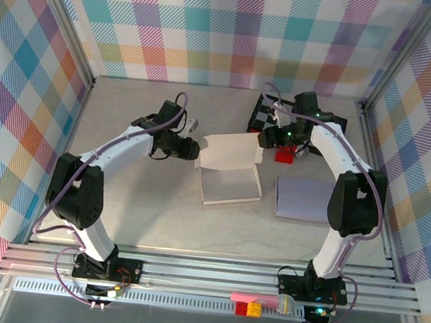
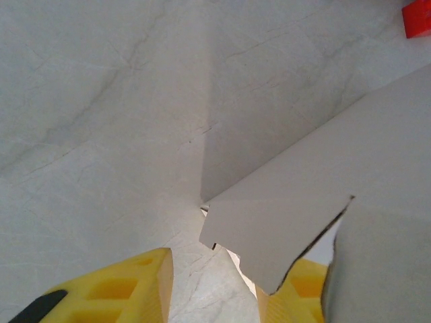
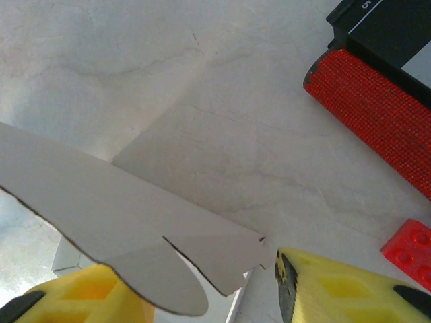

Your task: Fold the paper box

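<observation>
The white paper box lies flat in the middle of the table with its back panel tilted up. My left gripper is at the box's left edge. In the left wrist view its yellow fingers stand apart, and a corner of a box flap dips into the gap beside the right finger. My right gripper is at the box's far right corner. Its yellow fingers are also spread, with a rounded flap hanging between them, untouched on the right side.
A pale lavender sheet lies right of the box. A red brick sits behind it, by the right gripper. A black case and a red textured roller are at the back. Small bricks rest on the front rail.
</observation>
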